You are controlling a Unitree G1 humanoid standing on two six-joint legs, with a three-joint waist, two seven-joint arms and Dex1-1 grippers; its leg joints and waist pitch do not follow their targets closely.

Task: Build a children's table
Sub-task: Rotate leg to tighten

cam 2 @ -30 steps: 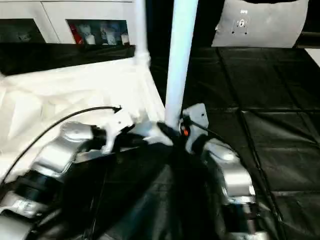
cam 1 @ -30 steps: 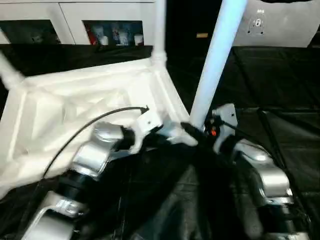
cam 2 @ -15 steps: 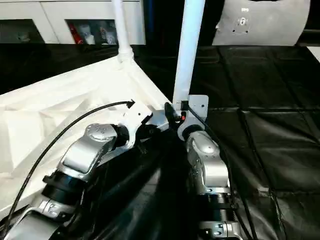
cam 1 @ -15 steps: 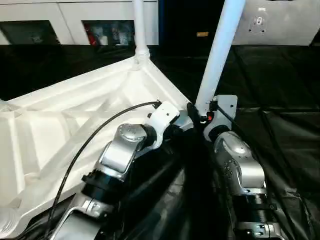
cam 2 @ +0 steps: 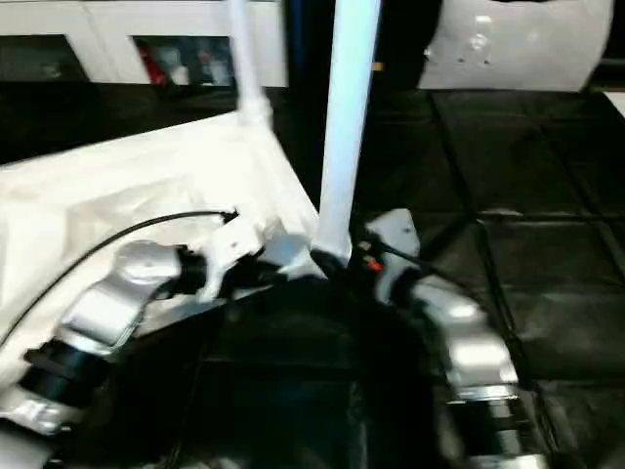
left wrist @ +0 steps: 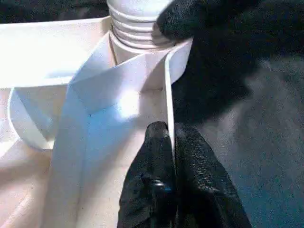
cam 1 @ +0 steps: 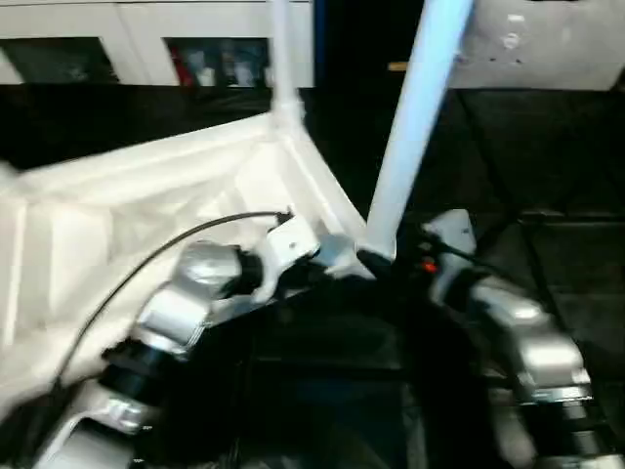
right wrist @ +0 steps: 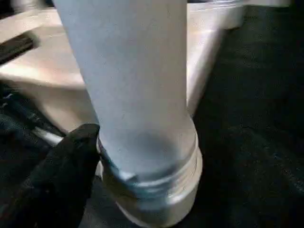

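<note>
The children's table top (cam 1: 117,225) lies upside down, white, ribbed underside up. One leg (cam 1: 284,59) stands in its far corner. A second leg (cam 1: 415,127) rises from the near right corner socket; its threaded base (right wrist: 161,190) sits at the socket. My left gripper (left wrist: 168,142) is shut on the thin rim wall (left wrist: 167,95) just beside that socket. My right gripper (cam 1: 393,256) is at the foot of the second leg, jaws wide around it, with one finger (right wrist: 66,175) lying against the threaded collar. That finger (left wrist: 178,19) also shows by the threads in the left wrist view.
Black cloth (cam 1: 547,156) covers the ground to the right and front of the table top. A white cabinet with glass doors (cam 1: 146,39) stands along the back. A white pad (cam 1: 547,44) lies at the back right. A black cable (cam 1: 146,264) arcs over my left forearm.
The head camera has hardly moved. My right forearm now reaches in from further right. The left gripper keeps its hold on the rim, and the leg stays in its socket.
</note>
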